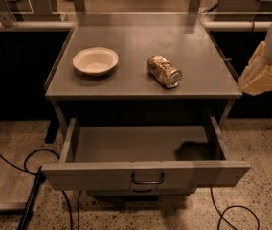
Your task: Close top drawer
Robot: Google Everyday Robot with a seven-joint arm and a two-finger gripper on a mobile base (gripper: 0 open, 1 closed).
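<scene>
The top drawer (145, 174) is pulled far out toward me from the grey metal cabinet. Its wide front panel has a small dark loop handle (147, 178) at the centre. Its inside (126, 145) is empty, with a dark shadow at the right front. My gripper is in view. Its pale cream fingers show at the right edge, level with the cabinet top and well to the right of the drawer.
On the cabinet top (141, 51) stand a white bowl (96, 61) at the left and a can (164, 71) lying on its side at the right. Black cables (40, 176) run on the speckled floor at the left and at the lower right (232, 212). A rail (21, 26) runs behind.
</scene>
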